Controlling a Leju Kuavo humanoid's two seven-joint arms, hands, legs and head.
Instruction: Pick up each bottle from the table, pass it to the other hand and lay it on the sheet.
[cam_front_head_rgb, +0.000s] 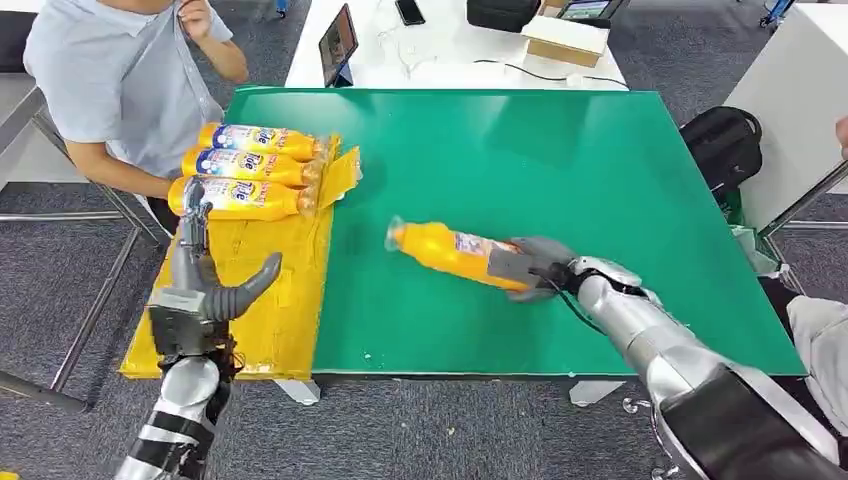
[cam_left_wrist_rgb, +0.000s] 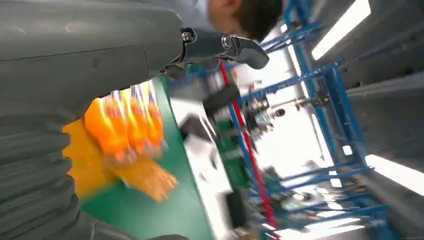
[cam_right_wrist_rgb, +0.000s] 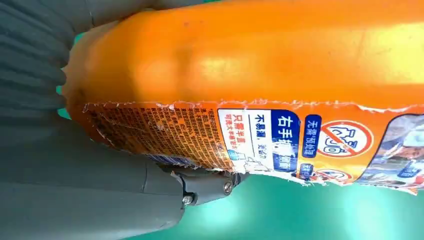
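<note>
Right now the right hand (cam_front_head_rgb: 535, 268) grips an orange bottle (cam_front_head_rgb: 455, 253) by its base at the middle of the green table (cam_front_head_rgb: 600, 160). At lower left, the left hand (cam_front_head_rgb: 205, 285) hovers empty, fingers apart, over the yellow sheet (cam_front_head_rgb: 285, 300), apparently just short of three bottles (cam_front_head_rgb: 250, 165) lying there.

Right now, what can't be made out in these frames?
- Head view: base of the orange plastic bottle, covered by the right hand.
- Left wrist view: labels of the three orange bottles on the yellow sheet, motion-blurred.
- Right wrist view: held bottle's cap end, cut off by the frame edge.
</note>
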